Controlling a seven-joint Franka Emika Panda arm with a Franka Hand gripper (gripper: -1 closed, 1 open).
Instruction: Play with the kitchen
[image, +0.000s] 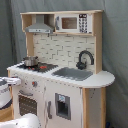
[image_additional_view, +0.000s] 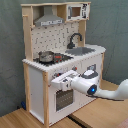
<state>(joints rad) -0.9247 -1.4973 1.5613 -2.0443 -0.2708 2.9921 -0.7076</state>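
The kitchen is a tall white toy unit with a light wood frame. It has a black stovetop carrying a small metal pot. A grey sink and a black faucet sit beside it. A hood and a microwave top the unit. My gripper hovers at the oven front, just above the oven door and level with the knobs. My white arm reaches in from the second exterior view's right.
A grey curtain hangs behind the unit. Wooden boards lie under it. A small cupboard door sits beside the oven. Part of my arm fills the first exterior view's bottom left.
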